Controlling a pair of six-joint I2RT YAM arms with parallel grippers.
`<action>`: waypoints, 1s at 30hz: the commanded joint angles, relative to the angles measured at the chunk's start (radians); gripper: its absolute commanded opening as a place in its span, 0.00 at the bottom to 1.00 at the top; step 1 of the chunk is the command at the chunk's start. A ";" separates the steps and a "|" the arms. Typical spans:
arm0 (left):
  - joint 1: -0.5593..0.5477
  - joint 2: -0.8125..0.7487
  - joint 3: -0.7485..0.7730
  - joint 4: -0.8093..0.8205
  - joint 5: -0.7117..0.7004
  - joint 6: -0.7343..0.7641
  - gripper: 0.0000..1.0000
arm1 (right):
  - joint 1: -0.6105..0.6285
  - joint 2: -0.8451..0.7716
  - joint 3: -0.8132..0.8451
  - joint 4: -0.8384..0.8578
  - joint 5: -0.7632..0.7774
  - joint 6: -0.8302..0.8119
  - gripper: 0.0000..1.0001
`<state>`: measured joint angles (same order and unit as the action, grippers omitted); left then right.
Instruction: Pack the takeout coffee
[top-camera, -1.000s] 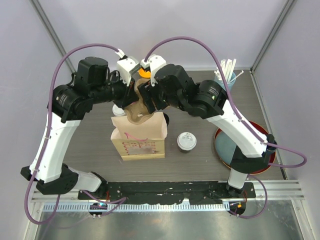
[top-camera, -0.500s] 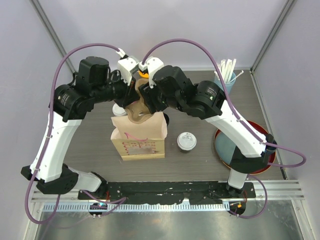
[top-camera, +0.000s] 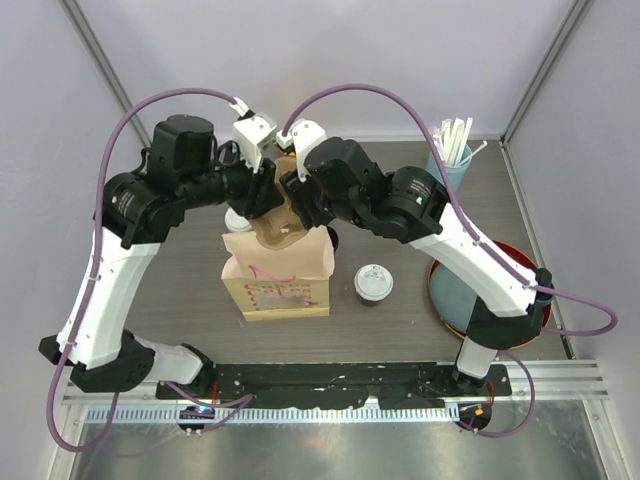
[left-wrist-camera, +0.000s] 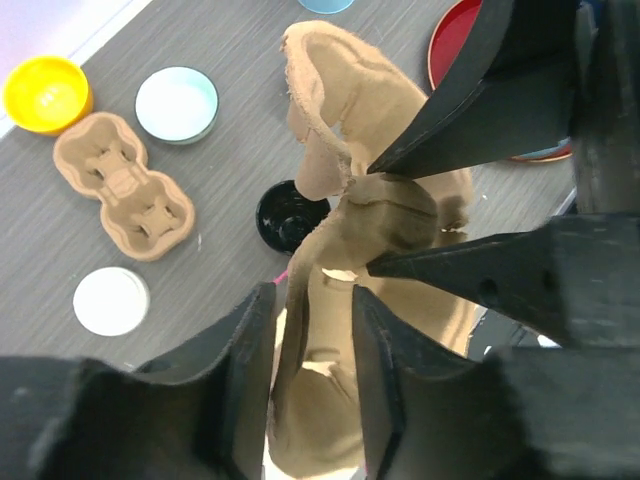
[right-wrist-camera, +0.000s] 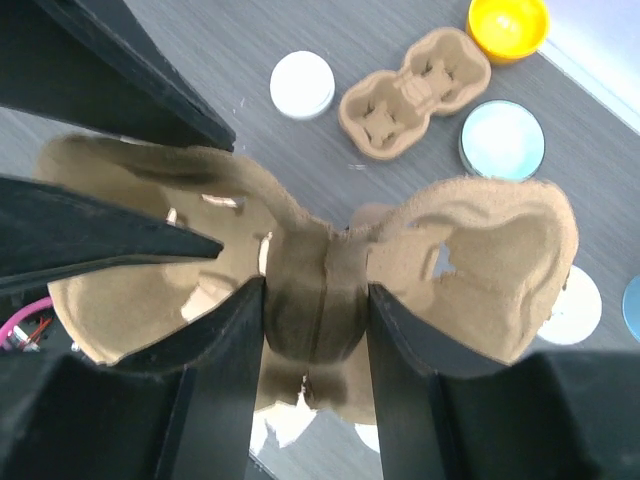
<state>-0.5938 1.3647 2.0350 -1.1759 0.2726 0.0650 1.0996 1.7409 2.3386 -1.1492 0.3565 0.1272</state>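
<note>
Right tool clamped on pulp carrier mid-rib. Left tool jaws parted astride its edge. Lidded takeout coffee on bench, frame centre, right of paper bag.

Dark wood-grain table. A brown paper bag stands upright near the middle, with a pink cord handle and a patterned band on its front. A moulded pulp cup carrier is held in the air above the bag. A second pulp carrier lies flat behind the bag. Just beside it are a yellow dish and a pale blue dish. At the far right corner a tumbler holds white straws. At the right edge a red tray carries a blue plate.
</note>
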 joint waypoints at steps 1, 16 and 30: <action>-0.008 -0.059 -0.010 0.050 0.031 0.024 0.46 | 0.003 -0.058 -0.056 0.075 0.032 -0.014 0.36; 0.021 -0.118 -0.093 -0.079 -0.176 0.367 0.77 | -0.029 -0.283 -0.248 0.135 0.087 0.003 0.33; 0.206 -0.032 -0.274 -0.320 0.072 0.774 0.82 | -0.076 -0.445 -0.417 0.186 0.073 0.014 0.32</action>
<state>-0.4191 1.3273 1.7893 -1.3338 0.2665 0.7006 1.0321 1.2980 1.9354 -1.0195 0.4255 0.1341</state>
